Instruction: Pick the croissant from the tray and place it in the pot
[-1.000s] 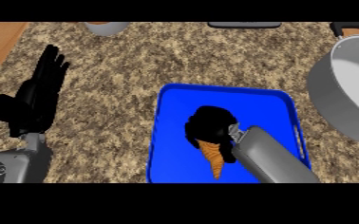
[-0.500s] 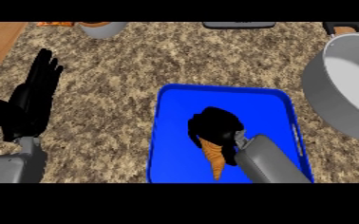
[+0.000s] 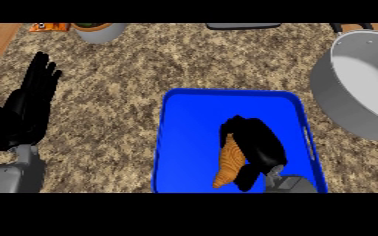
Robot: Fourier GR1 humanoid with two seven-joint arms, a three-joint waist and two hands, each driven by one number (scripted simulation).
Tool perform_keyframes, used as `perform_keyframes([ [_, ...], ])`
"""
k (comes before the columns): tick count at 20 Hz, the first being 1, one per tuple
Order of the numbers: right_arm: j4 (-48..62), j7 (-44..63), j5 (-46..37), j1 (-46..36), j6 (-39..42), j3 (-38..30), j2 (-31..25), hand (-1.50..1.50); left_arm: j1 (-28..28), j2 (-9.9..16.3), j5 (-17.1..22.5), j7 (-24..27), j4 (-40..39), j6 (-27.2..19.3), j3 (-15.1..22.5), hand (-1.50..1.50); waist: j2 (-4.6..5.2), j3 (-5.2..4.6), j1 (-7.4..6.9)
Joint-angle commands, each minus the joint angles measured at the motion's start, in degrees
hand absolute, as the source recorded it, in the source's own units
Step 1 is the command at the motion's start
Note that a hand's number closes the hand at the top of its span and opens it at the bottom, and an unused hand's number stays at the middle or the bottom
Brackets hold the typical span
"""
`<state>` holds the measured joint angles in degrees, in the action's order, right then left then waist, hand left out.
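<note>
A golden-brown croissant (image 3: 228,163) lies in the blue tray (image 3: 193,130) near the view's lower edge. My right hand (image 3: 257,145) lies over the croissant's right side, fingers curled over its top end and thumb below, so part of the pastry is hidden. The grey pot (image 3: 350,95) stands at the right edge, its inside white and bare, well to the right of the tray. My left hand (image 3: 31,105) rests open at the left edge, fingers up, far from the tray.
A grey bowl (image 3: 100,30) and an orange packet (image 3: 49,27) sit at the back left of the speckled counter (image 3: 125,80). A dark flat object (image 3: 242,26) lies along the back edge. A black pot handle (image 3: 353,27) shows at the top right.
My right hand has closed round the croissant and its forearm has drawn back toward the lower edge. The view has barely shifted: the tray sits in about the same place, and the pot slightly higher and further left.
</note>
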<state>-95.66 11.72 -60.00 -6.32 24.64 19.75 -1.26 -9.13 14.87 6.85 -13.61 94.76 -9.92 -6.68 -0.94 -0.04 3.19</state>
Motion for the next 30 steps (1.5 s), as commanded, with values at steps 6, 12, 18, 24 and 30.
perform_keyframes([
  [6, -30.5, 15.5, 3.8, 5.6, -12.0, -5.0, 1.2, 1.50, 1.0, 0.2, 0.5, -0.4, 1.2, 0.9, 0.1, 0.00, 0.01, 0.02, -0.78],
  [12, -42.3, 21.1, -0.6, 2.9, -10.6, -12.6, 0.9, 1.50, -0.4, -1.7, -2.1, -1.4, 2.4, -0.8, 2.8, 0.00, 0.65, 0.03, -2.27],
  [18, -44.0, 19.7, 10.8, 0.8, -6.2, -29.5, -4.1, 1.50, -1.7, -1.8, -1.0, 2.5, -2.4, 1.4, 1.0, 0.00, 0.92, 0.06, -2.45],
  [24, -32.3, 15.2, 19.6, -5.9, -7.3, -42.6, -8.5, 1.50, -4.2, -2.0, -1.3, 0.6, -3.5, 1.1, 0.6, 0.00, 0.94, 0.07, -2.79],
  [30, -16.9, 6.4, 21.5, -5.5, -14.0, -47.2, -11.2, 1.50, -5.3, -3.4, -2.4, 4.2, -7.6, 1.8, 1.0, 0.00, 1.05, 0.06, -3.00],
])
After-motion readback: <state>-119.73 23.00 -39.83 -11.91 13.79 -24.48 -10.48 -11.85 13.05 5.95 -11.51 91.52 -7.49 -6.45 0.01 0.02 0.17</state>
